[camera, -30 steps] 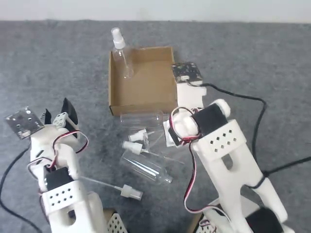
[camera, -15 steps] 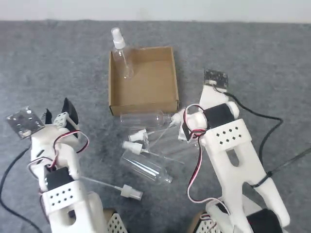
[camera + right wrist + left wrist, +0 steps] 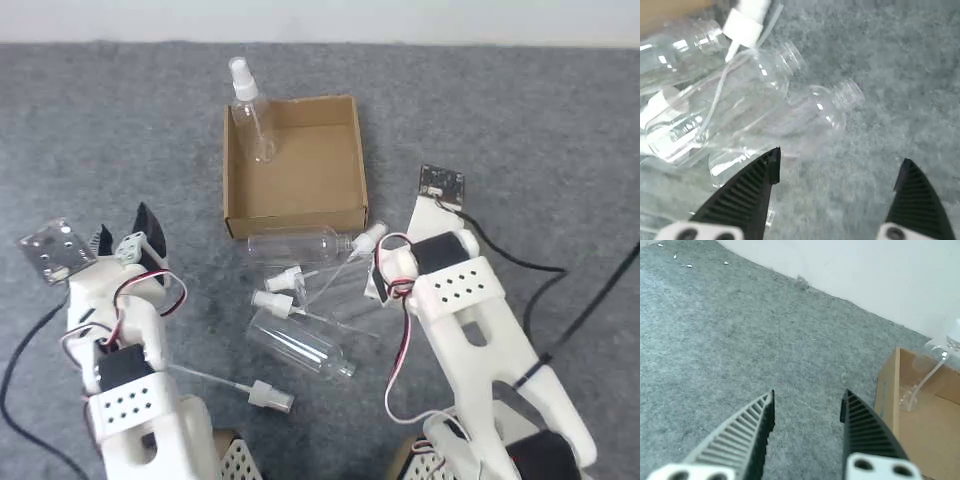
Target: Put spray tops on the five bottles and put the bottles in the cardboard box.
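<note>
The right wrist view showed the right claw [image 3: 840, 157] spread wide, a clear uncapped bottle [image 3: 812, 117] with a threaded neck just ahead of it and a white spray top [image 3: 746, 12] beyond. From above, the cardboard box [image 3: 295, 222] lay farther ahead, a capped bottle [image 3: 252, 120] leaning in its corner. The left claw [image 3: 808, 396] gaped over grey carpet [image 3: 715, 340], well apart from the box.

Item 1: worktop [image 3: 560, 120], covered edge to edge in grey, short-pile, carpet-like fabric with a mottled texture.

Item 2: wall [image 3: 420, 20], plain white, meeting the far edge of the worktop in a straight seam.

Item 3: white specks [image 3: 689, 265], several, small, scattered on the grey fabric near the wall.

Item 4: fibre tuft [image 3: 801, 280], small and grey, standing up at the seam.
</note>
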You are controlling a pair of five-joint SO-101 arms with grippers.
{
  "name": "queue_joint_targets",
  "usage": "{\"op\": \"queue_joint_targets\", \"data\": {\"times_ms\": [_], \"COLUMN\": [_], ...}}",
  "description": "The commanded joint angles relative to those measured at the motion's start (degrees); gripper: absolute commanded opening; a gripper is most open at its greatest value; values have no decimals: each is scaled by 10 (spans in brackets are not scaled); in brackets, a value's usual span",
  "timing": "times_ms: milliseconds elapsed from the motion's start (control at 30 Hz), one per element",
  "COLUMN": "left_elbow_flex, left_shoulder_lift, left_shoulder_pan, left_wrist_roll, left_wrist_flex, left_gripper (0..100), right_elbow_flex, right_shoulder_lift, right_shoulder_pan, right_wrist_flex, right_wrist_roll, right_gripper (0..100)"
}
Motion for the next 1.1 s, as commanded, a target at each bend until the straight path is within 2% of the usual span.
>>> {"op": "queue_joint_targets", "data": {"times_ms": [0,200,400,767,1067], "left_elbow_flex": [-6,-6,-6,-6,-6], "left_shoulder_lift": [-11,-11,-11,-11,-11], "left_shoulder_pan": [3,3,3,3,3], "left_wrist_roll": [4,4,4,4,4], "left_wrist_flex": [-19,-19,-19,-20,-20], "left_gripper": [206,206,206,206,206], "right_elbow_flex": [8,58,74,29,32], "right_shoulder_lift": [-23,-21,61,102,105], "right_shoulder_pan": [10,9,12,28,29], "right_wrist_flex": [-39,-118,-158,-74,-70], "right_wrist_roll": [-7,-7,-7,-6,-6], "right_gripper": [299,294,264,263,263]}}
